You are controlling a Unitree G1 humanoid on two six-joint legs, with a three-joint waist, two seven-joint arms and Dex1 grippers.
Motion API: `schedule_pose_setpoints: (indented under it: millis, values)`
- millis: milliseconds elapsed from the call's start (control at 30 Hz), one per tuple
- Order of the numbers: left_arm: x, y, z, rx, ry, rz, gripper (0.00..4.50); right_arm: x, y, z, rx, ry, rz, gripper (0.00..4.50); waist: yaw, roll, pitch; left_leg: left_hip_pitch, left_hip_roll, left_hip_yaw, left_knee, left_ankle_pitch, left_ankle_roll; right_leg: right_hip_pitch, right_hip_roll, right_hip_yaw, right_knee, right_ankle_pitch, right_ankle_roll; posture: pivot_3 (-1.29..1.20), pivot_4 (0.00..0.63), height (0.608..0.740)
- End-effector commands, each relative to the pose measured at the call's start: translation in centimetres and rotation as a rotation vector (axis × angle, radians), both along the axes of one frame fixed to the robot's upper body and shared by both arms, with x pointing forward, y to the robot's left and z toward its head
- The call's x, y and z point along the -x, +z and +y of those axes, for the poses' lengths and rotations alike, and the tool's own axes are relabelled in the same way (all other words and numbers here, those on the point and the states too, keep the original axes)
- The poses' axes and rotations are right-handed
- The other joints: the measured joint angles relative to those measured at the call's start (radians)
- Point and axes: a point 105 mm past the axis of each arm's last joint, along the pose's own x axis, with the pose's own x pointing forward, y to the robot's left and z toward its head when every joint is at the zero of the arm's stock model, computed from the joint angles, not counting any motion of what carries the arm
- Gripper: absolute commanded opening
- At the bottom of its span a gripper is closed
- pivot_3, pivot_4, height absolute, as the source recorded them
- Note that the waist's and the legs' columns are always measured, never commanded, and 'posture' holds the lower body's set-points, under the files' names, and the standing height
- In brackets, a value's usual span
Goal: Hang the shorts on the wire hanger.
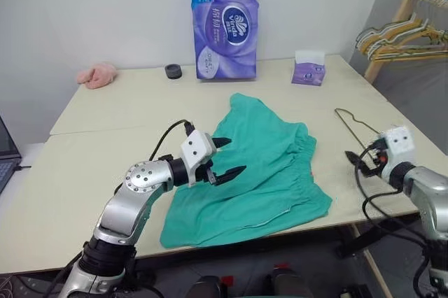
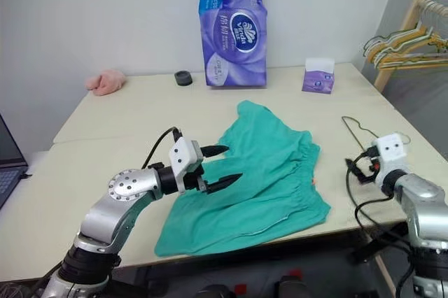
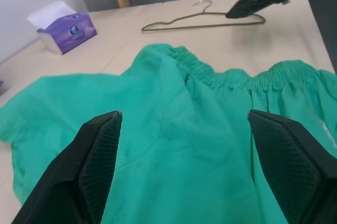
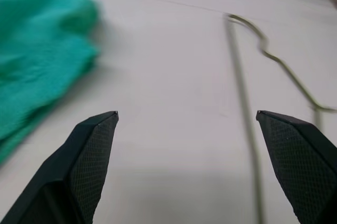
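Note:
The teal-green shorts (image 1: 269, 172) lie spread flat on the cream table (image 1: 105, 151), with the gathered waistband toward the right. My left gripper (image 1: 236, 155) hovers open just over their left half, nothing between its fingers; the left wrist view has cloth below the gripper (image 3: 184, 113). The thin olive wire hanger (image 1: 353, 124) lies flat on the table to the right of the shorts. My right gripper (image 1: 357, 161) is open and empty near the table's right front edge, close to the hanger. In the right wrist view the hanger (image 4: 242, 87) runs ahead of the gripper (image 4: 187, 112).
A tall purple tissue pack (image 1: 225, 22), a small purple tissue box (image 1: 309, 71), a black round object (image 1: 173, 71) and a pink fluffy cloth (image 1: 98, 74) sit along the back. A wooden rack with bunched hangers (image 1: 399, 36) stands at the far right. A laptop edge (image 1: 5, 151) shows at left.

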Motion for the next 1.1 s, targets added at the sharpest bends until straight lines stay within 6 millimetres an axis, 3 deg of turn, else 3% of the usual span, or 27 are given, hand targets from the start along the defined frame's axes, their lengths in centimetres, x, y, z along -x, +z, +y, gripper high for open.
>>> schedule_pose_setpoints:
  millis: [33, 167, 533, 667, 800, 1000, 1100]
  values:
    - [0.0, 1.2, -0.4, 0.008, -0.035, -0.038, 4.04, -0.8, 0.9, -3.3, 0.041, -0.106, -0.027, 4.48, -0.005, 0.000, 0.000, 0.000, 0.000, 0.000, 0.000, 0.000, 0.000, 0.001, 0.000, 0.000, 0.000, 0.000, 0.000, -0.15, 0.048, 0.740]
    - [0.3, 1.3, -0.7, -0.002, -0.075, -0.030, 4.04, -1.4, -0.6, -4.9, 0.008, -0.127, 0.041, 4.48, -0.020, 0.000, 0.000, 0.001, 0.002, 0.002, 0.000, 0.000, 0.001, 0.002, 0.001, 0.000, 0.000, 0.000, 0.000, -0.15, 0.049, 0.740]
    - [0.7, 1.3, -0.8, -0.025, -0.104, -0.029, 4.04, -0.6, -5.3, -4.9, -0.122, -0.119, 0.263, 4.48, -0.044, 0.000, -0.001, 0.002, 0.003, 0.005, 0.000, -0.001, 0.002, 0.005, 0.001, 0.002, -0.002, 0.001, 0.001, -0.14, 0.049, 0.740]
    - [0.5, 1.2, -0.9, -0.026, -0.105, -0.032, 4.04, 0.1, -6.6, -4.5, -0.198, -0.127, 0.327, 3.60, -0.046, -0.001, -0.001, 0.002, 0.003, 0.003, 0.000, -0.001, 0.002, 0.005, 0.001, 0.001, -0.002, 0.001, 0.001, -0.14, 0.049, 0.740]
    - [0.5, 1.2, -1.1, -0.027, -0.109, -0.033, 4.04, 1.0, -8.1, -4.7, -0.215, -0.174, 0.382, 2.22, -0.044, -0.004, -0.003, 0.002, 0.003, 0.002, 0.000, -0.001, 0.002, 0.006, 0.001, 0.000, -0.003, 0.001, 0.001, -0.15, 0.048, 0.740]
    - [0.4, 1.2, -1.0, -0.017, -0.100, -0.035, 4.04, 0.6, -8.2, -4.8, -0.247, -0.243, 0.333, 0.10, -0.044, -0.009, -0.006, 0.002, 0.003, 0.001, 0.000, -0.001, 0.002, 0.006, 0.001, -0.001, -0.003, 0.001, 0.001, -0.14, 0.048, 0.740]
    - [0.3, 1.3, -1.0, -0.008, -0.091, -0.036, 4.04, 0.1, -7.7, -4.6, -0.218, -0.233, 0.301, 0.04, -0.045, -0.011, -0.007, 0.002, 0.003, 0.001, 0.001, -0.001, 0.002, 0.006, 0.001, -0.001, -0.003, 0.001, 0.001, -0.14, 0.048, 0.740]
